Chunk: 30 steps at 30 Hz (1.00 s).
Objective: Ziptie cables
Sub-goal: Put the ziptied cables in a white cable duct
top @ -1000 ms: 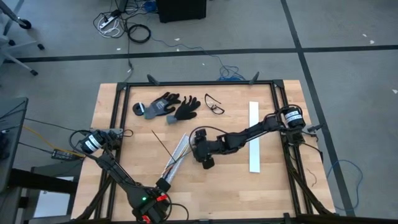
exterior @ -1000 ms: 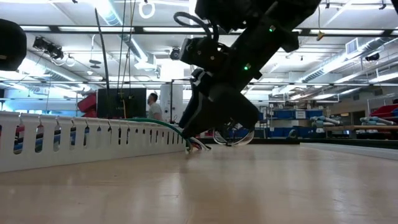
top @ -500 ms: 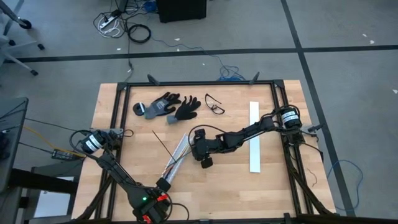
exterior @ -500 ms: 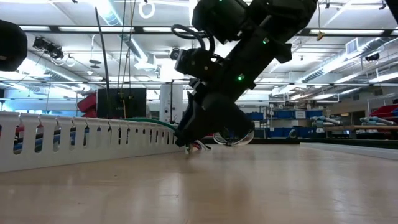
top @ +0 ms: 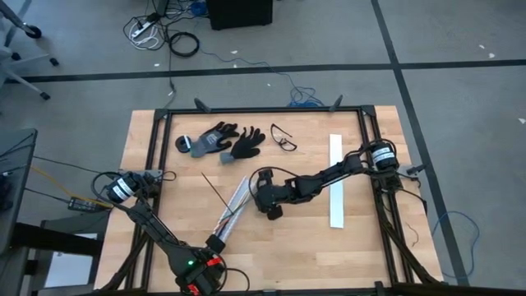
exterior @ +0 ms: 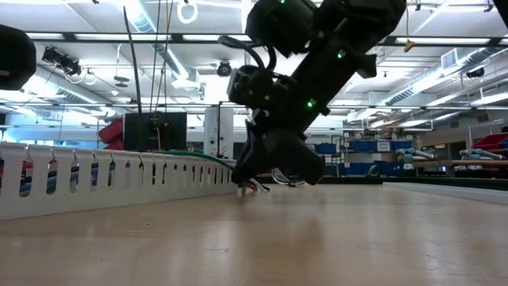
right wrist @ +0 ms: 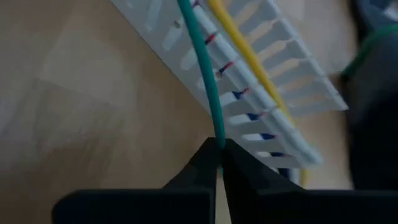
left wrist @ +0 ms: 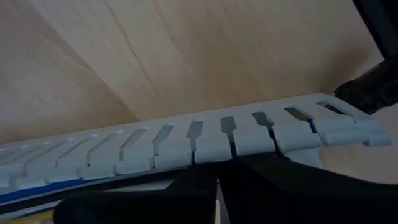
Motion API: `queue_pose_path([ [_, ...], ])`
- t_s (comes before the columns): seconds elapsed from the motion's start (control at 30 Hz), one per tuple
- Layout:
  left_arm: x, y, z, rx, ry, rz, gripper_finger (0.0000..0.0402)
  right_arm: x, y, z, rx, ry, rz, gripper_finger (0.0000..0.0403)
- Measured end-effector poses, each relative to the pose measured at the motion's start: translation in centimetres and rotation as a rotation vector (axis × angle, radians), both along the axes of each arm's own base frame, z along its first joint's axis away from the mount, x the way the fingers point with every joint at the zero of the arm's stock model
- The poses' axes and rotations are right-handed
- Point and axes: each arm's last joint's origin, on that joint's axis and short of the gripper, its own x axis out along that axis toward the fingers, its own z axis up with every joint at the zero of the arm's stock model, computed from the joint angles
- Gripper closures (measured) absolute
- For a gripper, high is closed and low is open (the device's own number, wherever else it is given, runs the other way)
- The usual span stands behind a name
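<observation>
Right gripper [right wrist: 219, 163] pinched on a green wire [right wrist: 202, 62] of the cables [top: 238, 200], low at the upper end of the slotted white strip [top: 232, 205] mid-table, arm reaching in from the right edge. Left gripper [left wrist: 217, 186] pressed together on the strip's near end, arm folded along the front-left. No readable writing.

Right claw [right wrist: 219, 163] blocks the end of the thin green wire [right wrist: 202, 68] pinched in its tips. Thin yellow wire [right wrist: 249, 59] beside it runs off the frame edge, as does the long white slotted plastic strip [right wrist: 261, 81]. From above, the wires by that claw are too small to separate. Left claw [left wrist: 217, 186] tips sit under the strip, blurred.
</observation>
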Motion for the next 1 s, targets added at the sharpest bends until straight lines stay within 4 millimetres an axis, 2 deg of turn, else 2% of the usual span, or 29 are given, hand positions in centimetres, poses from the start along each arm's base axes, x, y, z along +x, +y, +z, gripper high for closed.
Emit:
queue_pose_path([
  [0.33,0.0,-0.1,0.0,-0.005,-0.011,-0.002,0.0402,0.7,2.0,3.3,-0.287,0.036,-0.019,0.0400],
  [0.57,-0.2,-0.8,0.0,-0.034,-0.047,-0.019,0.0401,1.7,1.7,5.0,-0.373,0.020,-0.003,0.0402],
  [0.73,-0.5,-1.2,0.1,-0.037,-0.056,-0.025,0.0402,2.1,0.4,4.7,-0.261,0.033,0.046,0.0402],
  [1.0,-1.0,-1.8,0.1,-0.034,-0.084,-0.042,0.0402,3.2,-1.1,2.0,-0.236,0.060,0.048,0.0402],
])
